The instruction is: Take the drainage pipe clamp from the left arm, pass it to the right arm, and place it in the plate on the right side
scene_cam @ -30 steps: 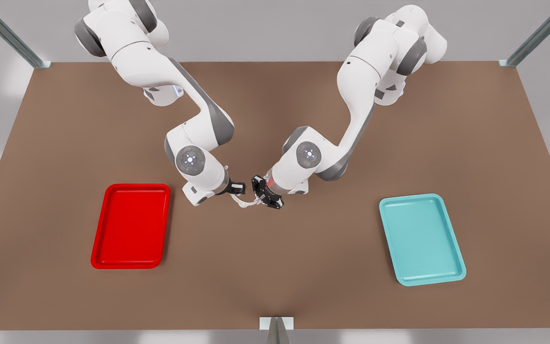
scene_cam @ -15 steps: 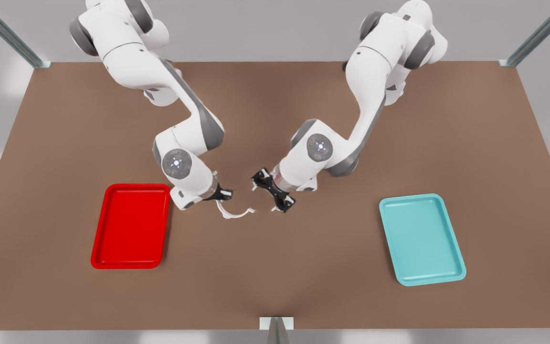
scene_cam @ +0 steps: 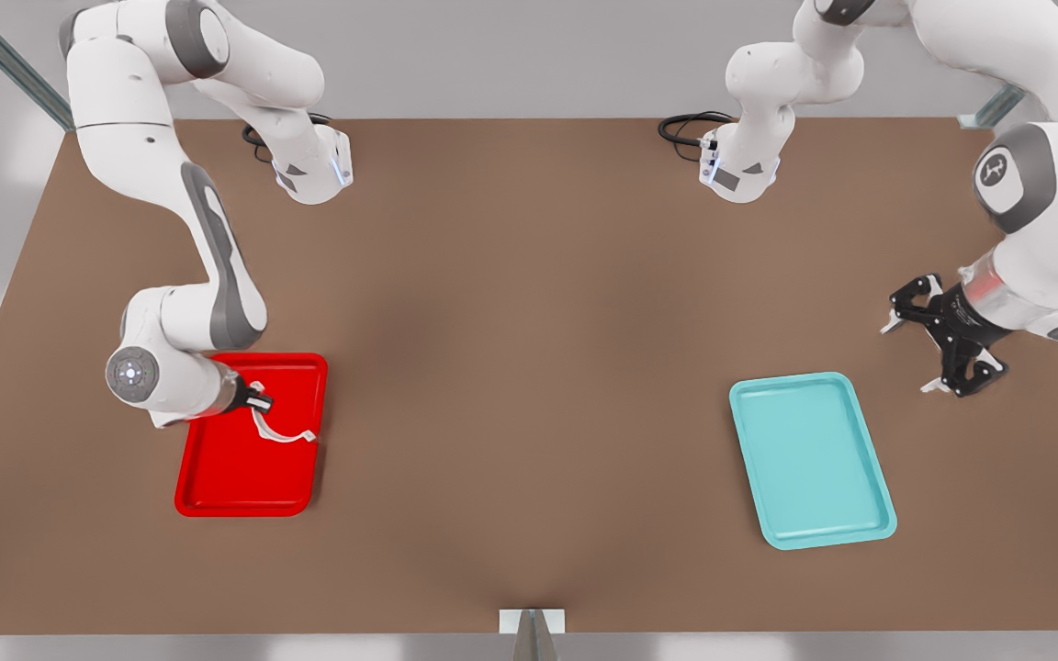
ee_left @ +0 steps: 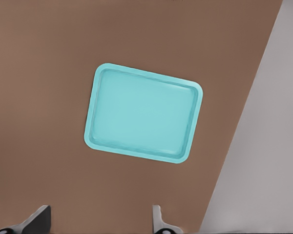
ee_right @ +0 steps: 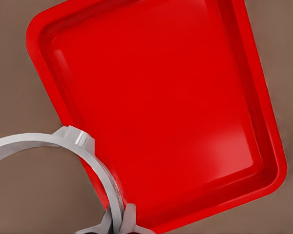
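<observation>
Over the red plate (scene_cam: 217, 477), right gripper (scene_cam: 258, 402) clamped on one end of the clamp (scene_cam: 283, 433), arc trailing toward the front view's right; left gripper (scene_cam: 938, 344) spread wide beside teal tray (scene_cam: 809, 459).

My two arms have glossy white shells with grey joint covers. Each ends in a black gripper: right gripper (scene_cam: 260, 402), left gripper (scene_cam: 938, 344). Black cables (scene_cam: 680, 126) coil at the bases.
</observation>
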Robot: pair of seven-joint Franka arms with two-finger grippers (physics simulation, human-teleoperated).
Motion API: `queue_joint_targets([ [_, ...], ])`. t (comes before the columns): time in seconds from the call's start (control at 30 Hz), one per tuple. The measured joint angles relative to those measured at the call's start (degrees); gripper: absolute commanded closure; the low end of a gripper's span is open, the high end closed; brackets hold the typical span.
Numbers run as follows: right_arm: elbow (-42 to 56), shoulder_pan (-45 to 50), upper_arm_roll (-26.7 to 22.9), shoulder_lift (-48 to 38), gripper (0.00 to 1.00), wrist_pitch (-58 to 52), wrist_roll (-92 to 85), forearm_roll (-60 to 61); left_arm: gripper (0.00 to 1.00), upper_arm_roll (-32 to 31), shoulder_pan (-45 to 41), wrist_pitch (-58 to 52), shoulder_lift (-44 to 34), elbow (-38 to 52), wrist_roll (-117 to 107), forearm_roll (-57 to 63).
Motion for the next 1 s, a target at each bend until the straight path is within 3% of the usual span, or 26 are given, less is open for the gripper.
queue_joint_targets([
  [0.23, -1.50, -6.65, -0.04, 5.37, 0.79, 2.60, -8.12, -1.11, 0.00, -0.06, -1.84, -2.03, 1.47, 0.47, 32.19, 3.50],
  [0.27, -1.41, -6.87, -0.03, 5.70, 0.28, 3.08, -9.22, -1.49, 0.00, -0.08, -1.82, -2.18, 2.09, 1.06, 35.96, 3.84],
  [0.3, -1.24, -6.84, -0.03, 5.85, 0.05, 3.53, -10.18, -1.98, 0.00, -0.08, -1.91, -2.30, 2.45, 1.37, 39.53, 4.06],
  [0.33, -1.06, -6.77, -0.02, 5.89, 0.00, 3.93, -10.98, -2.57, 0.00, -0.09, -2.32, -2.41, 2.63, 1.48, 42.89, 4.23],
  [0.47, 2.88, -6.49, 0.75, 3.85, 0.00, 3.97, -12.50, -5.32, 0.00, -0.11, -3.45, -2.71, 2.84, 1.62, 54.60, 4.56],
  [0.63, 27.96, -6.65, 5.23, -3.10, 0.00, -8.92, -15.61, -4.12, 0.00, -0.10, -3.72, -2.56, 4.90, 1.76, 66.05, 4.84],
  [0.8, 30.86, -5.73, 8.31, -8.98, 0.00, -21.18, -17.98, -3.19, 0.00, -0.10, -3.74, -1.78, 6.59, 2.93, 74.78, 4.95],
  [0.83, 30.46, -3.86, 6.71, -9.92, 0.00, -22.94, -18.34, -3.10, 0.00, -0.10, -3.74, -1.70, 6.59, 2.97, 76.26, 4.96],
  [0.9, 30.15, 3.32, -1.49, -11.52, 0.00, -25.93, -18.96, -2.52, 0.00, -0.10, -3.77, -1.58, 6.54, 3.00, 78.97, 4.97],
  [1.0, 29.88, 5.22, -4.24, -11.54, 0.00, -28.86, -19.75, -1.74, 0.00, -0.10, -3.83, -1.46, 6.52, 3.01, 82.53, 4.95],
])
